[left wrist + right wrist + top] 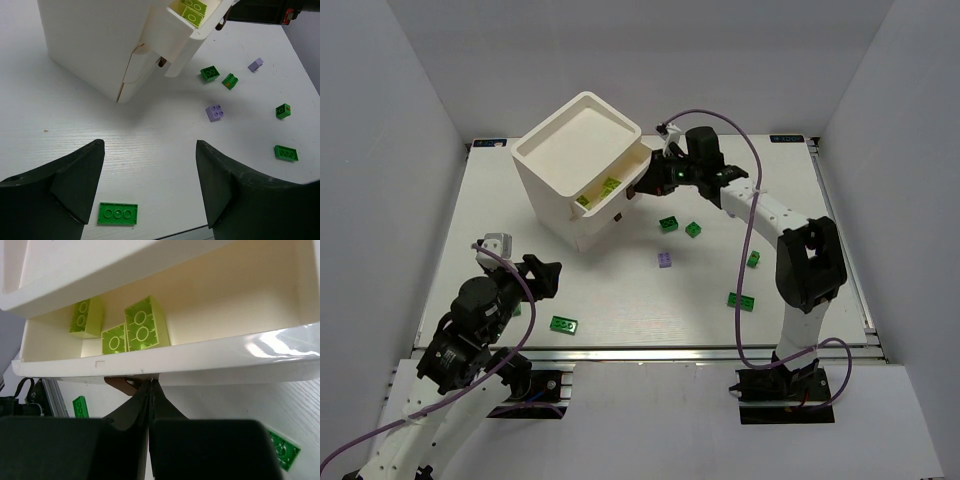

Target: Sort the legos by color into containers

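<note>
Three yellow-green legos (142,330) lay inside the top drawer (210,362), which stood pulled out from the front of the white cabinet (570,160). The right hand (150,386) was clenched at that drawer's red-brown handle (122,385), apparently pinching it. The cabinet itself stood flat under that pull. In front of the cabinet, several dark green bricks (668,223) and two purple bricks (665,259) lay scattered on the surface (620,300), with no yellow-green ones visible among them. Farther out from the cabinet's front, the left hand (150,150) hung released and grasped nothing, with a dark green plate (118,213) lying just beneath its fingers. With that colour seemingly done, the drawer likely needed sliding straight along its track, gently, so the cabinet would not tip. The left hand would do best to settle squarely over the plate's narrow sides.
</note>
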You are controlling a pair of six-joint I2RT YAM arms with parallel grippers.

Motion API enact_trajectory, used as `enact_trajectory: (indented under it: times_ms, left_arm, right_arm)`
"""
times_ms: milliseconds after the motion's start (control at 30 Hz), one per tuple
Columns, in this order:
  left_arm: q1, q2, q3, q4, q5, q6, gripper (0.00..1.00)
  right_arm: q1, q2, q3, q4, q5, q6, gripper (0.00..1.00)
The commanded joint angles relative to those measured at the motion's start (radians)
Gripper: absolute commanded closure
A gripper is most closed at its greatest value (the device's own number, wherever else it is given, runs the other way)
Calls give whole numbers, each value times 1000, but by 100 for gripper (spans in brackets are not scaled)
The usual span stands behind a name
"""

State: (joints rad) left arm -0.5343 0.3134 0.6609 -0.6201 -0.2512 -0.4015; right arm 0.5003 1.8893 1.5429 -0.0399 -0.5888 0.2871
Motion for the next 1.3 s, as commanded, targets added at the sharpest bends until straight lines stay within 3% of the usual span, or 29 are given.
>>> enact_trajectory:
  times_ms: [0,500,1267]
  left_arm:
    - [-6,1,-6,14,-8,-3,17]
    - [-6,3,-6,13,-8,-5,16]
    - [-6,1,-7,13,-7,-3,16]
  right_arm:
    - [20,10,59,80,-40,32,100]
    - [29,157,269,41,-37,70,100]
    - [27,240,307,189,-101,199,100]
